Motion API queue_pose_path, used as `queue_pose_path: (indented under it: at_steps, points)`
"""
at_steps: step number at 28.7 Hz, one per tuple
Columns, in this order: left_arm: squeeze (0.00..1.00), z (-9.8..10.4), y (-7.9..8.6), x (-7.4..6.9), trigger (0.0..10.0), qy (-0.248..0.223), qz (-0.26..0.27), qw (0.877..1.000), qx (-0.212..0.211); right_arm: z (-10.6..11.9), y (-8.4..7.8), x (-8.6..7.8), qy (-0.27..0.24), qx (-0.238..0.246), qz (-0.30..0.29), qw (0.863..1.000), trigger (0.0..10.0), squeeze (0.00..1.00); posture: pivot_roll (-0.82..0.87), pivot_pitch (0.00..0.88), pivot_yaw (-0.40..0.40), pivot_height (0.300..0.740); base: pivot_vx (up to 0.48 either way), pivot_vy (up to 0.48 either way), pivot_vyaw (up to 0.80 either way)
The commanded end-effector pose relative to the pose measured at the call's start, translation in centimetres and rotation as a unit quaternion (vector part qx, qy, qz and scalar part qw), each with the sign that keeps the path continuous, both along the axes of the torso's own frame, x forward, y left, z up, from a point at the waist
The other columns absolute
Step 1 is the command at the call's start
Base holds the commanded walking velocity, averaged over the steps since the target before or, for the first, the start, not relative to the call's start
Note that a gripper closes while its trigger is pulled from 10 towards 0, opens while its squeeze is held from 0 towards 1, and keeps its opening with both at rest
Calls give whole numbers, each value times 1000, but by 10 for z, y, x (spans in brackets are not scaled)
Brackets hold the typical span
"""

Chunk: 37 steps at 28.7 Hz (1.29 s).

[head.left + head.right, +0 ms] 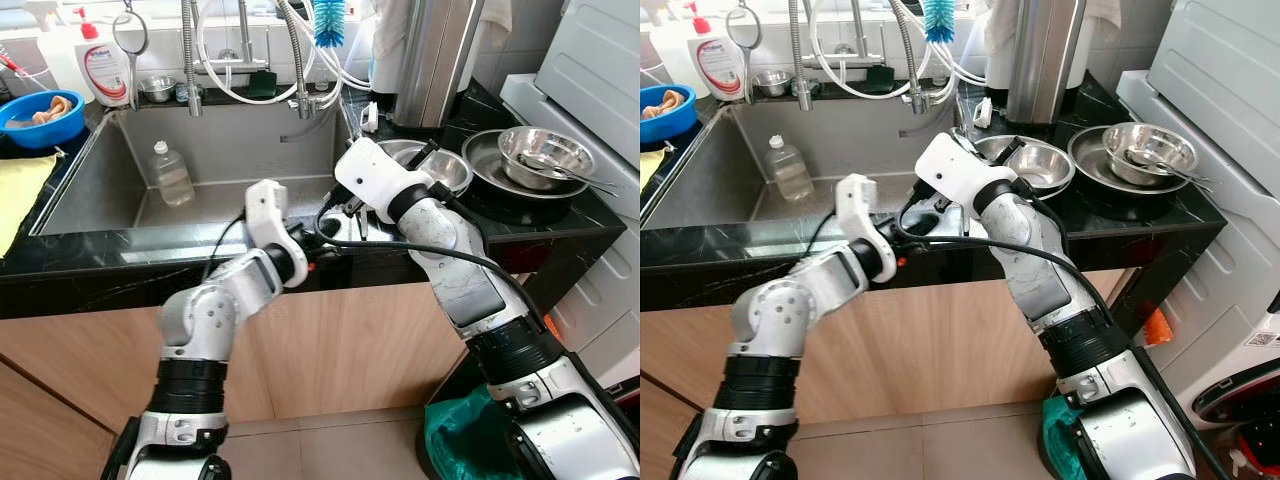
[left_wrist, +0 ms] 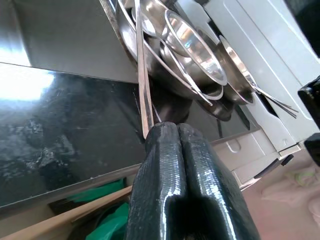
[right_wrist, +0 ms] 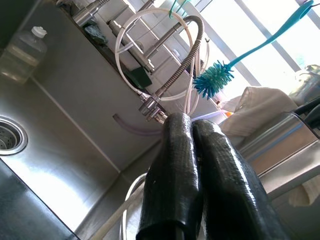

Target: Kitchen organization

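My left hand has its two ribbed black fingers pressed together on nothing, beside a thin flat steel strip — a utensil handle, I think, but I cannot tell which kind. The strip runs from the fingertips straight toward the stacked steel bowls. This hand sits at the front edge of the bench, just right of the sink's front corner, over glossy black stone.

My right hand also has its fingers closed flat against each other, and I see nothing between them. It hangs over the sink's right end, close to the left hand but higher and further back.

The sink is brushed steel, deep and mostly bare, with a clear plastic bottle standing near its back wall and a round drain in the floor. Behind it stand spring-coiled taps with white hoses looped around, a blue bottle brush hanging above.

To the right the bench is crowded: nested bowls, then a wide pan holding another bowl with thin utensils sticking out over its rim. At far left are a blue bowl, a yellow cloth and a soap bottle.

The left wrist view shows a green bag under the bench edge — the head views put it on the floor by my right leg.
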<state>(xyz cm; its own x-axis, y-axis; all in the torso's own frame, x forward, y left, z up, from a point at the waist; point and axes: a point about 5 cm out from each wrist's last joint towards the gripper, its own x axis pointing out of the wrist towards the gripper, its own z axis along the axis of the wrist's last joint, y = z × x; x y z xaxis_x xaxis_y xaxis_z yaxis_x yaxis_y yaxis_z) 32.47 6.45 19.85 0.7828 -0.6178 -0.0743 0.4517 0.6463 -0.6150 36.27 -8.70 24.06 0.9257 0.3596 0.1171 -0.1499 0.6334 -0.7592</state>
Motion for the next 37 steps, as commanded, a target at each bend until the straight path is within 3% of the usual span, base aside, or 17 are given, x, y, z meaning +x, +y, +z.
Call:
queue_pose_path:
  at_steps: [1,8,13,21,22,26,32,33,34,37]
  points:
    - [0,9,-8,-6,10000,-28,-27,999,18,12,0,-2,-23,10,4,1000,10000,0,-161,0,31,740,0,0,0]
    - [0,12,-18,-6,10000,-65,-28,995,64,16,3,-2,-28,18,9,999,10000,0,-156,0,31,740,0,0,0]
    - [0,14,-22,-1,10000,-71,-21,995,67,15,2,-2,-28,16,8,999,10000,0,-155,1,31,740,0,0,0]
    - [0,19,-29,13,10000,-112,-14,989,97,16,1,-1,-29,16,4,999,10000,0,-158,3,32,740,0,0,0]
    - [1000,21,-30,15,10000,-120,-12,988,100,16,1,-1,-29,16,4,999,10000,0,-158,3,32,740,0,0,0]
    - [1000,24,-33,28,10000,-120,0,987,110,19,1,-2,-33,22,5,999,10000,0,-162,2,37,740,0,0,0]
    - [1000,22,-32,37,10000,-120,18,985,120,21,4,-3,-36,26,10,999,10000,0,-165,3,39,740,0,0,0]
    - [773,20,-31,39,10000,-112,26,986,121,22,5,-3,-36,29,12,999,10000,0,-165,3,39,740,0,0,0]
    - [0,18,-30,41,10000,-109,30,986,124,23,6,-3,-36,32,13,999,10000,0,-164,4,39,740,0,0,0]
    - [0,14,-28,44,10000,-104,42,983,145,23,6,-4,-36,34,15,999,10000,0,-166,5,39,740,0,0,0]
